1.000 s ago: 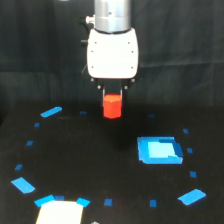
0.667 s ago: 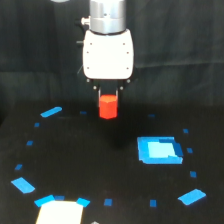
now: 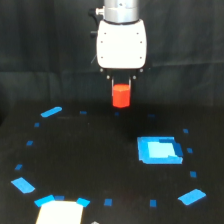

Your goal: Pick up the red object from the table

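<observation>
Nearest the camera, a pale white patch (image 3: pixel 59 213) sits at the bottom edge of the table (image 3: pixel 100 160), with small blue tape marks (image 3: pixel 23 185) scattered in a ring around the work area. Farther back, toward the exterior view's right, lies a bright blue square (image 3: pixel 159 150). Beyond, the gripper (image 3: pixel 121 81) clamps the red object (image 3: pixel 121 95), lifted clear above the table before a black curtain (image 3: pixel 45 50). No writing is legible.
</observation>
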Controlling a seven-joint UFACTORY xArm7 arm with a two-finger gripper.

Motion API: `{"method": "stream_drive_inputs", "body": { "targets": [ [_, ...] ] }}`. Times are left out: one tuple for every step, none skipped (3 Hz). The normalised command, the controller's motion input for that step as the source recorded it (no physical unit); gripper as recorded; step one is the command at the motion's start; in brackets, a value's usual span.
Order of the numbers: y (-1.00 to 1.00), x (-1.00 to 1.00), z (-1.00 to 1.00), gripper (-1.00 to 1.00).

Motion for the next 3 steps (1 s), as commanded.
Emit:
{"method": "stream_drive_inputs", "body": {
  "targets": [
    [0.27,-0.59,0.17,-1.0],
    [0.18,-0.41,-0.01,-0.51],
    [0.42,-0.63,-0.02,-1.0]
  ]
}}
